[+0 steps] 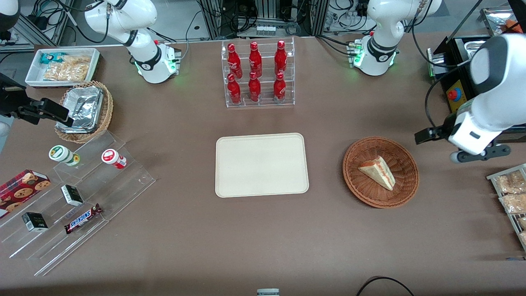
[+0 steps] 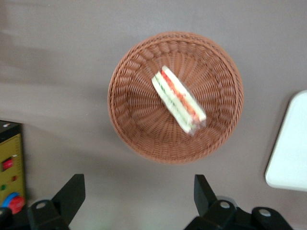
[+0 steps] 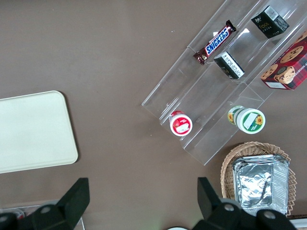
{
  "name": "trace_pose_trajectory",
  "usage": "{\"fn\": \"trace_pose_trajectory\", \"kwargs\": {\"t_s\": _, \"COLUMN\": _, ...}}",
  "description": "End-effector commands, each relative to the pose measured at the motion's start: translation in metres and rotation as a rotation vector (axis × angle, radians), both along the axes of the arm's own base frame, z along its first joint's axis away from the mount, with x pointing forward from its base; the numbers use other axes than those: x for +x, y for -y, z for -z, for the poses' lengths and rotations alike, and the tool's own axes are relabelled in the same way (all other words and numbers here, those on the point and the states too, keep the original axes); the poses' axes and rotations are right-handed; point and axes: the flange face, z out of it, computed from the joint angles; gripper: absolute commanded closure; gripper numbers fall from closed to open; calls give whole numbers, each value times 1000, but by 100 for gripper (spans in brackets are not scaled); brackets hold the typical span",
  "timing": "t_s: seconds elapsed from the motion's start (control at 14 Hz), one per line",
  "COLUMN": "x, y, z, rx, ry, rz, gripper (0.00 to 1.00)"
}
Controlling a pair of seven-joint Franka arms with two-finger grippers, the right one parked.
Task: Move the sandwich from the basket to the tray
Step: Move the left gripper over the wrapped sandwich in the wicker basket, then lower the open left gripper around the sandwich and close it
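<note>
The sandwich [image 1: 378,172] [image 2: 178,99], a pale wedge with red and green filling, lies in the reddish-brown wicker basket [image 1: 350,164] [image 2: 125,125]. The cream tray [image 1: 261,164] [image 2: 290,143] [image 3: 33,132] lies flat beside the basket, toward the parked arm's end, with nothing on it. My gripper [image 1: 428,135] [image 2: 138,191] hangs above the table beside the basket, toward the working arm's end and a little farther from the front camera. It is open, with only bare table between its black fingers [image 2: 72,190].
A clear rack of red bottles [image 1: 258,74] stands farther from the front camera than the tray. A black control box with a red button [image 1: 454,94] [image 2: 9,177] sits near my arm. Snack packets [image 1: 511,197] lie at the table edge. A stepped acrylic shelf [image 1: 74,189] and a tan foil-container basket [image 1: 84,111] sit toward the parked arm's end.
</note>
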Motion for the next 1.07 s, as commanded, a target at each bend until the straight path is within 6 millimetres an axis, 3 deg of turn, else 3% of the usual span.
{"fn": "trace_pose_trajectory", "kwargs": {"t_s": 0.0, "x": -14, "y": 5, "z": 26, "rx": 6, "ry": 42, "rz": -119, "gripper": 0}}
{"fn": "trace_pose_trajectory", "kwargs": {"t_s": 0.36, "x": -31, "y": 31, "z": 84, "rx": 8, "ry": 136, "rz": -410, "gripper": 0}}
{"fn": "trace_pose_trajectory", "kwargs": {"t_s": 0.57, "x": -35, "y": 51, "z": 101, "rx": 2, "ry": 159, "rz": -515, "gripper": 0}}
{"fn": "trace_pose_trajectory", "kwargs": {"t_s": 1.0, "x": -32, "y": 71, "z": 136, "rx": -1, "ry": 139, "rz": -567, "gripper": 0}}
